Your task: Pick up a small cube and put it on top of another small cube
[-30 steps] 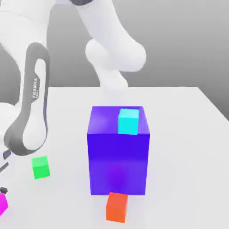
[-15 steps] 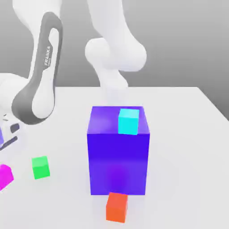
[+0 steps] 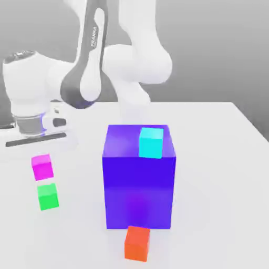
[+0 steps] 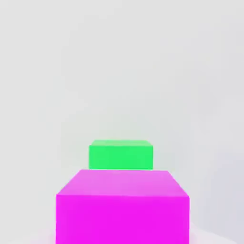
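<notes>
Carrying the magenta cube [image 3: 42,166] pinched in the gripper [image 3: 41,157], we hold it just above the green cube [image 3: 48,196], beside the big blue block [image 3: 139,184]. We judge transport nearly done; next we need finer centring over the green cube, then a gentle descent and release.

This is a simulated tabletop test scene, not a real room. A plain white table [image 3: 220,157] stands before a featureless grey backdrop, and flat-coloured blocks sit on it: a big blue-purple block [image 3: 139,181] and small green [image 3: 48,196] and orange-red [image 3: 137,243] cubes.
</notes>
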Available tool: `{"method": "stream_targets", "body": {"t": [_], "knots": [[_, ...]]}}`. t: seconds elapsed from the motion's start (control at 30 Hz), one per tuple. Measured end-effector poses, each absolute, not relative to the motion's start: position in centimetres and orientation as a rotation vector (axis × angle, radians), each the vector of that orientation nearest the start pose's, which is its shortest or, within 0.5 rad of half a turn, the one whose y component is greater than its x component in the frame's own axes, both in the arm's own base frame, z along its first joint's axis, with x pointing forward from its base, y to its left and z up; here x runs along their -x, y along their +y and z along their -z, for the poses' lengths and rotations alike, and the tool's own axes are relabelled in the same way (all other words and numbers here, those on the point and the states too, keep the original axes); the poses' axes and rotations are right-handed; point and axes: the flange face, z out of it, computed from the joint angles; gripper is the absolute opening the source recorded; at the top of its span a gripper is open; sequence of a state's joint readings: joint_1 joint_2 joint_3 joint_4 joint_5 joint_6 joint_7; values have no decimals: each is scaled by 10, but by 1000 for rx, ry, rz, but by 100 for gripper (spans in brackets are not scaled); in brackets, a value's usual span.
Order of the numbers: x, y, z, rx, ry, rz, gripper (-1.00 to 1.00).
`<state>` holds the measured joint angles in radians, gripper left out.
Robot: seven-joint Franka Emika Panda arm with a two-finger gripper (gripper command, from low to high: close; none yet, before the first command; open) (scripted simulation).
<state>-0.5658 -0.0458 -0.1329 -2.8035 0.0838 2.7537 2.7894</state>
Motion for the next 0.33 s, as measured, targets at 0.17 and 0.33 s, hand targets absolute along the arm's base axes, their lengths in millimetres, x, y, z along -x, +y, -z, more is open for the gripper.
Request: {"method": "stream_targets", "body": {"t": [0.17, 0.33], "knots": [[-285, -244, -195, -664, 3057, -55, -100], [-282, -246, -178, -670, 3065, -12, 100]]}}
